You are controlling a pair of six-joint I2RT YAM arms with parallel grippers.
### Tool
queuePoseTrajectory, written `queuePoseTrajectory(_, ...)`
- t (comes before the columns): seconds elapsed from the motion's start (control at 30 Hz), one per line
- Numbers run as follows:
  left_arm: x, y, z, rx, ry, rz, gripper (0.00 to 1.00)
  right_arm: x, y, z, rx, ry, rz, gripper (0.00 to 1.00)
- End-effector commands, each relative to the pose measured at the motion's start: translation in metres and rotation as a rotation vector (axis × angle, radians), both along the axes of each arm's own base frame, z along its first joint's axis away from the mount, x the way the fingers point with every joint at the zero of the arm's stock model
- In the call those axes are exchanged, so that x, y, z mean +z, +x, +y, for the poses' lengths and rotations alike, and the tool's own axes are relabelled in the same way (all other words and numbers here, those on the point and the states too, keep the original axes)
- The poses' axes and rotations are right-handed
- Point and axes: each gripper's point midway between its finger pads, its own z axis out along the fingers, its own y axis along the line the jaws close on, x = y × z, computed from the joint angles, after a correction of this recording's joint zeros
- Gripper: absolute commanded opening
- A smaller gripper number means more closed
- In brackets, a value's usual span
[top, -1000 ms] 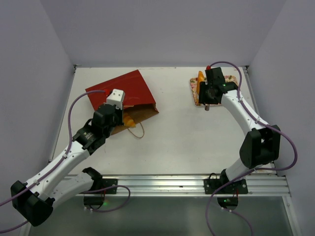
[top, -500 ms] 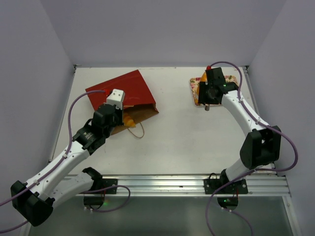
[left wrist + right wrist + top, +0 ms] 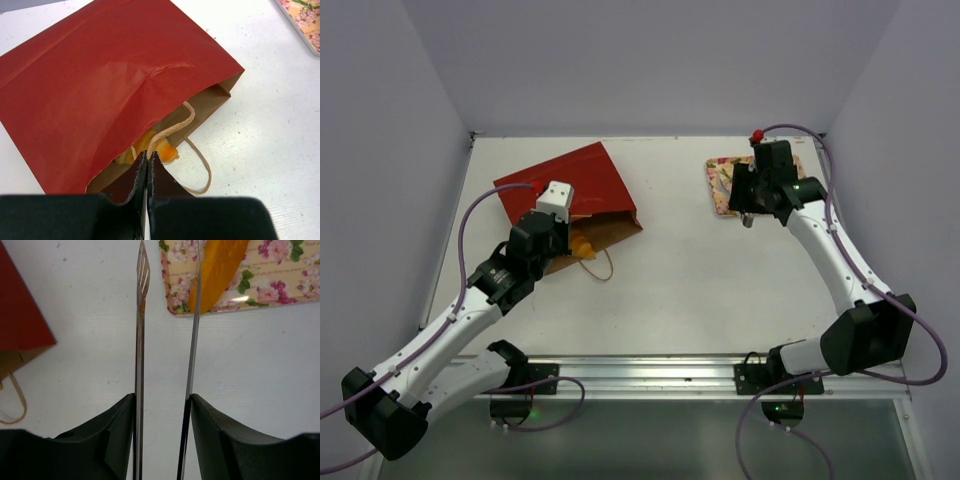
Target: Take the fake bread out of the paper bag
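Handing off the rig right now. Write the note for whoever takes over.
Left gripper: shut on a loop handle at the paper bag's mouth.
Right gripper: part open, holding metal tongs, tips apart, nothing between them.
Bag lies flat; orange fake bread shows inside its mouth.
Done: one bread piece lies on the flowered tray.
Left: pull the remaining bread out.
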Motion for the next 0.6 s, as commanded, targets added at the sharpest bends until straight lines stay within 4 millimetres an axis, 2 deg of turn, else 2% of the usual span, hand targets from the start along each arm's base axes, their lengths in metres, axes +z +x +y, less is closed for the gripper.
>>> queuePoseTrajectory(0.0, 0.016, 0.003, 0.001, 0.011, -0.035, -0.043, 0.0, 0.002, -0.014, 0.012, 0.045, 0.08, -0.003, 0.51)
queuePoseTrajectory(0.03, 0.015, 0.003, 0.0, 0.01, -0.034, -0.04, 0.0, 0.007, -0.018, 0.014, 0.052, 0.096, -0.024, 0.5)
queuePoseTrajectory(0.07, 0.016, 0.003, 0.0, 0.01, -0.036, -0.043, 0.0, 0.0, -0.023, 0.015, 0.055, 0.097, -0.011, 0.51)
queuePoseTrajectory(0.23, 0.015, 0.004, 0.0, 0.009, -0.037, -0.041, 0.0, -0.005, -0.044, 0.025, 0.104, 0.148, -0.011, 0.5)
queuePoseTrajectory(0.3, 0.015, 0.004, 0.0, 0.009, -0.036, -0.041, 0.0, -0.001, -0.052, 0.028, 0.117, 0.164, -0.025, 0.5)
queuePoseTrajectory(0.57, 0.015, 0.004, 0.0, 0.01, -0.036, -0.041, 0.0, -0.004, -0.091, 0.053, 0.207, 0.223, -0.021, 0.5)
